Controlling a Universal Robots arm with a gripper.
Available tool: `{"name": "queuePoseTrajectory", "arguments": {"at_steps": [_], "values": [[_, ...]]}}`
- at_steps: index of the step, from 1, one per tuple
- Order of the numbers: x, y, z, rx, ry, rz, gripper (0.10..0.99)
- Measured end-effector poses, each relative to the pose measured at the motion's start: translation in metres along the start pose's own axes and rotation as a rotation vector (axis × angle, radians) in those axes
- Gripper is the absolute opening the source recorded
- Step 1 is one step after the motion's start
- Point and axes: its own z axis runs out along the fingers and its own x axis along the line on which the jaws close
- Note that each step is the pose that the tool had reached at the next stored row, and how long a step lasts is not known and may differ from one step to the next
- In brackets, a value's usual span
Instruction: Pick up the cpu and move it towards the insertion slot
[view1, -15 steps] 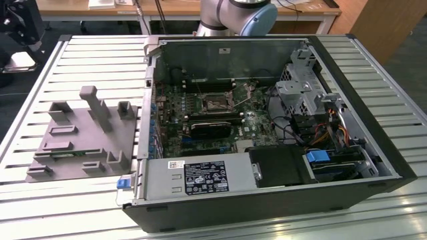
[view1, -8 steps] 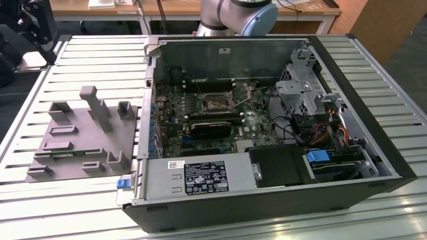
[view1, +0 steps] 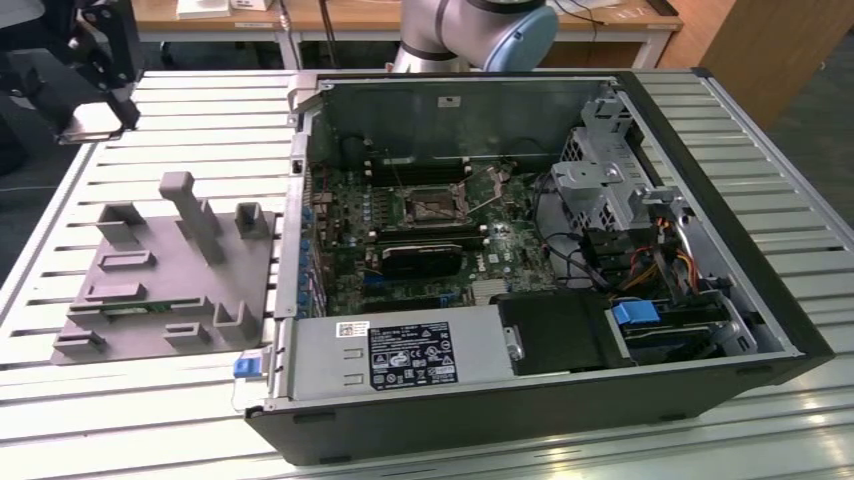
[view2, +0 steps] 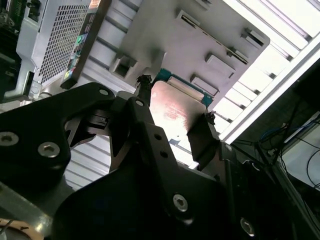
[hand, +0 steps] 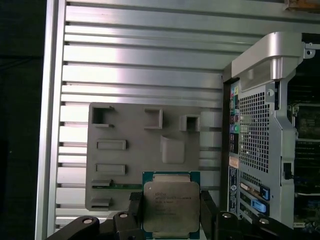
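Pick-up status: judged complete. The gripper (hand: 171, 200) is held wide on the cpu (hand: 171, 210), one finger against each of two opposite edges. The chip's silvery top faces the camera in the first wrist view. In the second wrist view the cpu (view2: 175, 112) hangs between the two dark fingers (view2: 144, 92), clear of the grey tray (view2: 200, 35) beneath it and touching nothing else. Transfer status: judged barely begun. In the first wrist view the chip is held above the near edge of the grey tray (hand: 135, 165), outside the computer case (hand: 255, 125), whose perforated rear panel stands beside the tray. In the exterior view the wrist assembly (view1: 94, 60) is over the far corner of the table on the exterior view's left. The insertion slot (view1: 434, 205) lies on the board inside the open case, well apart from it. The whole crossing over the case wall is left to do. The slot shows as a dark square in a shiny metal bracket, with nothing seated in it as far as can be made out. Work surface: a table (view1: 134, 400) of ribbed aluminium slats. It carries the tray on the exterior view's left and the case, lying on its side with the cover off, on the exterior view's right. Surroundings: the robot arm (view1: 467, 30) rises behind the case. Wooden desks (view1: 374, 15) stand beyond it, and the floor at the sides is dark.
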Motion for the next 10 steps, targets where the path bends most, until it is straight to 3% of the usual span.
{"name": "queuePoseTrajectory", "arguments": {"at_steps": [10], "values": [[-0.032,-0.0007,0.0019,0.0,0.0,0.0,0.541]]}}
